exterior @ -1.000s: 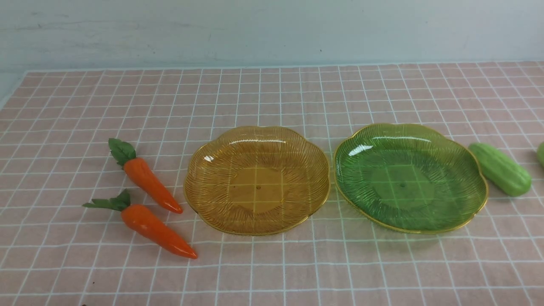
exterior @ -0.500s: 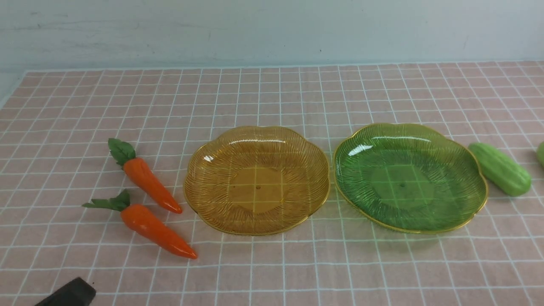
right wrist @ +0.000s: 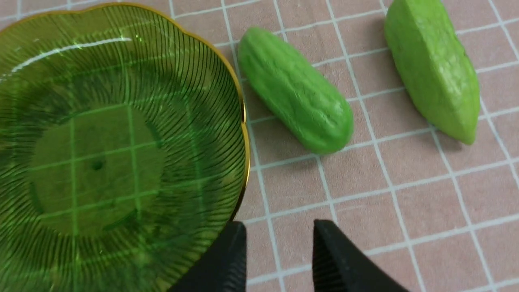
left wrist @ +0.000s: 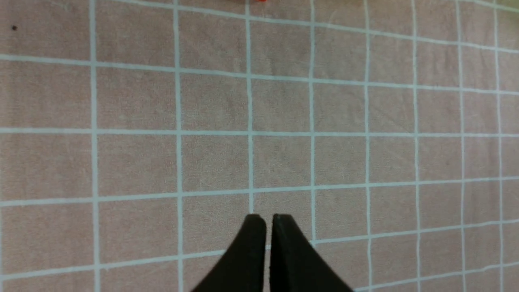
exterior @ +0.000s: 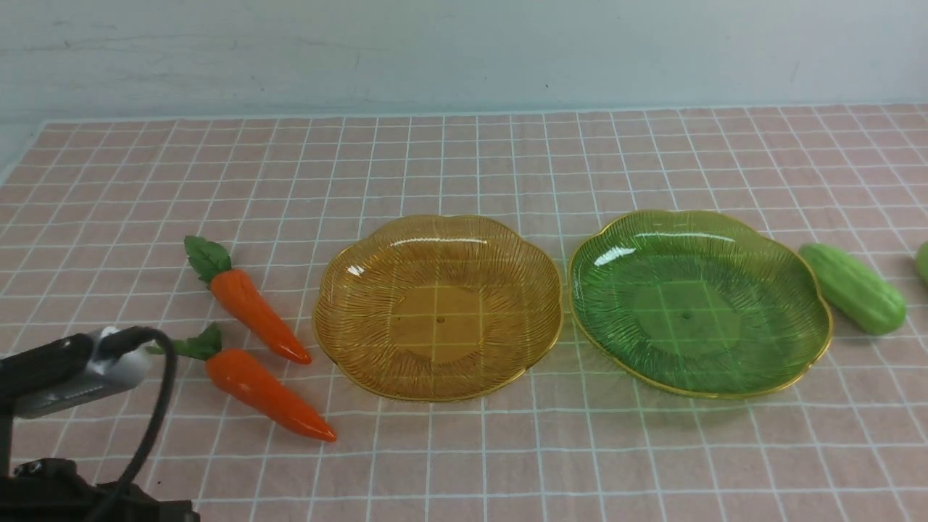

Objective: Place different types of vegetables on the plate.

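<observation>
Two orange carrots with green tops lie left of the plates, one farther (exterior: 250, 313) and one nearer (exterior: 264, 395). An amber plate (exterior: 438, 308) and a green plate (exterior: 699, 301) sit side by side with nothing on them. A light-green cucumber (exterior: 855, 288) lies right of the green plate, and a second cucumber (exterior: 922, 261) is cut off by the frame edge. My left gripper (left wrist: 268, 219) hovers over bare cloth, holding nothing, its fingers a thin slit apart. My right gripper (right wrist: 279, 229) is open beside the green plate's rim (right wrist: 242, 121), short of the two cucumbers (right wrist: 294, 91) (right wrist: 434, 67).
The left arm's wrist (exterior: 72, 370) and cable rise at the lower left of the front view, just left of the nearer carrot. A pink checked cloth (exterior: 464, 167) covers the table up to a pale wall. The right arm is outside the front view.
The left arm has come up into the lower left of the front view, toward the carrots. The vegetables and both plates have not moved.
</observation>
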Robot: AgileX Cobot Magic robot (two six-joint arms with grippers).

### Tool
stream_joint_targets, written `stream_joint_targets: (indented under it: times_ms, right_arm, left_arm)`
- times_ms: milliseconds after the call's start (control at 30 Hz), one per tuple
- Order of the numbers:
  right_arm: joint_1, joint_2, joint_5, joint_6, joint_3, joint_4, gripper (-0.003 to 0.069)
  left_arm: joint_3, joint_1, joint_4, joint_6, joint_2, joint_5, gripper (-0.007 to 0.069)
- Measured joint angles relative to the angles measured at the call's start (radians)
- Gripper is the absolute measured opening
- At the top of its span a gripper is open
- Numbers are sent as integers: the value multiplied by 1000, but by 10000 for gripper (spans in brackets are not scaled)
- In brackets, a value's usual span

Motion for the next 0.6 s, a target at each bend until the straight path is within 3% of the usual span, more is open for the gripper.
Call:
stream_joint_targets:
  times_ms: [367,433,600]
  right_arm:
    - [-31,332,60,24,-254,-83,497]
    - [-51,393,94,11,-303,-103,521]
    - [-68,561,141,-168,-410,-131,526]
  left_arm:
    - [-1,0,2,5,0,0,110]
    - [-1,0,2,11,0,0,116]
    - [-1,0,3,15,0,0,116]
